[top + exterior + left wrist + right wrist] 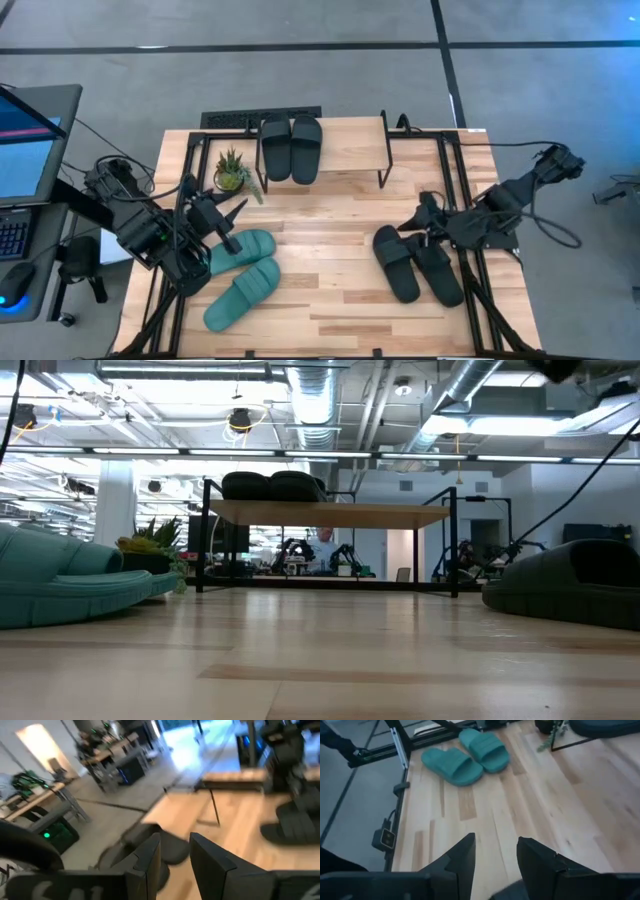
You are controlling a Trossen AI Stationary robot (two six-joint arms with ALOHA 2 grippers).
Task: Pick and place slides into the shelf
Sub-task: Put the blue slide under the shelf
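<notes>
The shelf (345,145) stands at the table's far edge, with two black slides (290,148) lying side by side on its top board (330,513). Two teal slides (240,252) (243,293) lie on the table's left part, soles down. Two more black slides (395,262) (437,268) lie on the right part. My left gripper (235,213) hovers open just beyond the far teal slide. My right gripper (425,212) is open (495,852) above the far ends of the black pair on the table. Neither touches anything.
A small potted plant (231,172) stands by the shelf's left legs, close to my left gripper. Bare wood (320,250) lies between the teal and black pairs. The space under the shelf board (330,555) is open. A monitor (25,140) stands off the table's left side.
</notes>
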